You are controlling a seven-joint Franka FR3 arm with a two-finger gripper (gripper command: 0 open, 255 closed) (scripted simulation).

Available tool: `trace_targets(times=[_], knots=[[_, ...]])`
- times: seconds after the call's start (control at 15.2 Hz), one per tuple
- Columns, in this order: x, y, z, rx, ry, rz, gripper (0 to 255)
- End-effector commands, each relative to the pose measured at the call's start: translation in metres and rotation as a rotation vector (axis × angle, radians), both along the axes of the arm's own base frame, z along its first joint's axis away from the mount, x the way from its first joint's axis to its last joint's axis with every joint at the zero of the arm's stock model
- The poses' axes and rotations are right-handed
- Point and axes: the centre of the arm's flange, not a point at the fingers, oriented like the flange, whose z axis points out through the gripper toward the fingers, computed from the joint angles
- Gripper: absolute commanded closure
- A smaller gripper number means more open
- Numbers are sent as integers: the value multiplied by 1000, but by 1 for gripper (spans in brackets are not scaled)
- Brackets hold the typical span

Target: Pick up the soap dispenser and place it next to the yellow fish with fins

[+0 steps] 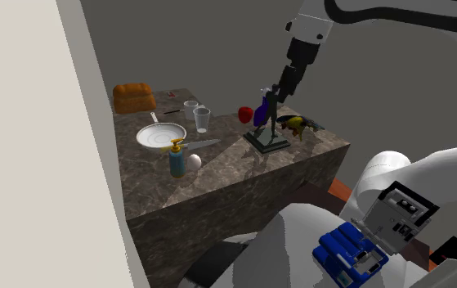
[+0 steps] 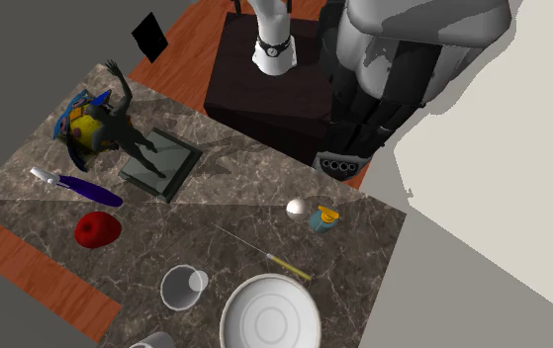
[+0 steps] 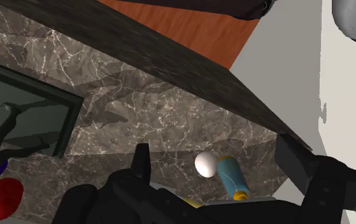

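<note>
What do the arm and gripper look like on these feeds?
The arm is made of white, rounded links with dark bands at the joints. The gripper is all black, a bulky hand with two blocky, flat-sided fingers.

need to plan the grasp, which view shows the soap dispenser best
The shoulder view: the soap dispenser stands upright and side-on, blue body and yellow pump both plain, beside the white egg. The second exterior view looks down on its top; the wrist view shows it from above at a slant.
</note>
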Motion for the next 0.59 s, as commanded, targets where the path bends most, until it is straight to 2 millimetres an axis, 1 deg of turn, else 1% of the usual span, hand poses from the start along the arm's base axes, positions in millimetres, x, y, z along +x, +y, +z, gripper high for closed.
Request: trace_targets(times=[0.0, 0.53], knots=[[0, 0, 0, 0, 0, 0, 0], [57, 46, -69, 22, -48, -36, 0]])
